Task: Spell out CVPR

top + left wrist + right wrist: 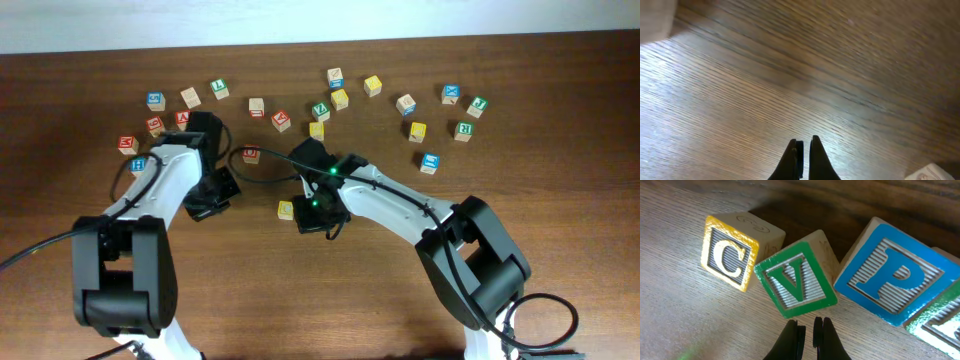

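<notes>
Though both empty, fingers (791,341) together, right gripper (808,323) beside V cube (796,282), left gripper (803,142) above table (790,75)

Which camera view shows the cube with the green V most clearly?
The right wrist view: the green V cube sits tilted at the centre, letter sharp, between the yellow C cube and the blue P cube. Overhead, the right arm seems to cover it. The left wrist view does not show it.

Left claw (803,150) nearly closed, empty, above bare wooden table (790,75)
</notes>
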Tool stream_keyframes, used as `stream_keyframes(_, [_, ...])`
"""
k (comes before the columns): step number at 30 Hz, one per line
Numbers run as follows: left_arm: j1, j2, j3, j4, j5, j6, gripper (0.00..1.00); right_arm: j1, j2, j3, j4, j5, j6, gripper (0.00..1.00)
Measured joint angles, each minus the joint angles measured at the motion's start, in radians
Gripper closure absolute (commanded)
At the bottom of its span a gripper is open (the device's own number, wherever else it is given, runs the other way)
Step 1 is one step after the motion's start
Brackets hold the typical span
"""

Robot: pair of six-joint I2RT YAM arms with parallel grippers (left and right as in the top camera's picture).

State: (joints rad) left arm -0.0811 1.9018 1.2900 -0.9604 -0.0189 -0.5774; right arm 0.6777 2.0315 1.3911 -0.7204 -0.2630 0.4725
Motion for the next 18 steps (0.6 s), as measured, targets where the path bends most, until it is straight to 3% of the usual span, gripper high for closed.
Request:
stream_keyframes(6, [0.124, 0.0, 0.0, -0.021, 0.0, 0.0, 1.0, 0.0, 0.0, 0.0, 0.016, 0.001, 0.026, 0.96])
stream_keyframes(18, [0.129, 0.0, 0.0, -0.022, 0.0, 0.0, 1.0, 0.023, 0.0, 0.0, 0.066, 0.0, 0.052, 0.96])
